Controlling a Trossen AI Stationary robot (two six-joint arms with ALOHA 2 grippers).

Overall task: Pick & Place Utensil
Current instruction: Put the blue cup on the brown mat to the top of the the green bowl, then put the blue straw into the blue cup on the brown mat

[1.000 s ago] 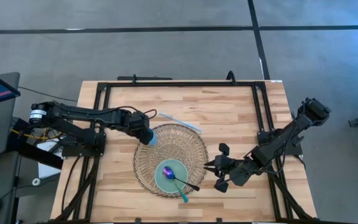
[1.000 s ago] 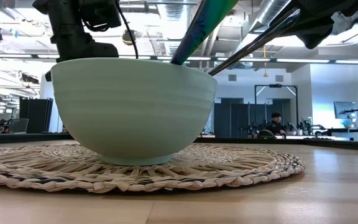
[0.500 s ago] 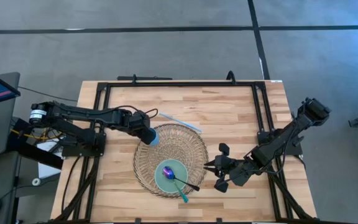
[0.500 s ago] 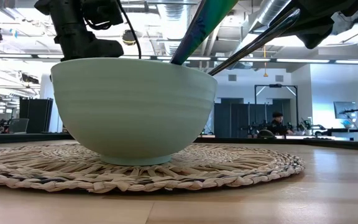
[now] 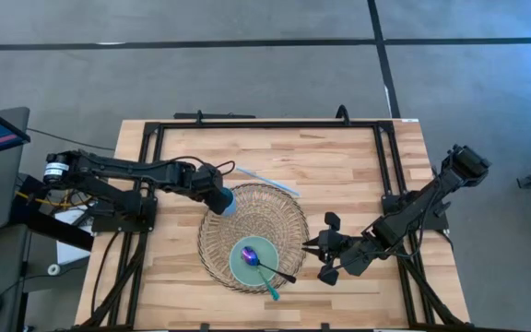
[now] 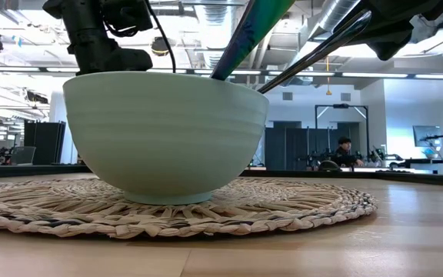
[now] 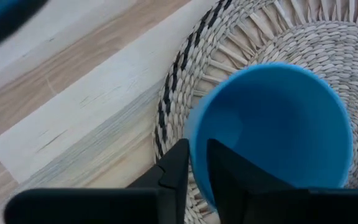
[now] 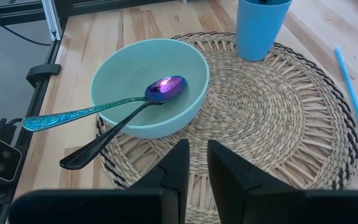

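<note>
Letting go of blue cup [image 5: 225, 202] rim, left claw [image 5: 218, 200] at mat [image 5: 289, 221] edge. Right claw [image 5: 324, 259] spread, just right of mat. Two spoons [image 8: 124, 109] in bowl [image 8: 185, 93].

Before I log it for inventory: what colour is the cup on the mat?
Blue cup, clearest in the right wrist view.

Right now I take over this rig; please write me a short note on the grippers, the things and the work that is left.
Left gripper: opening around the blue cup rim, at the mat edge.
Right gripper: beside the mat, holds nothing.
Bowl stands on the mat with two spoons in it, handles over the rim.
Straw lies on the table behind the mat.
Done: spoons placed.
Left: probably release the cup; straw untouched.
</note>
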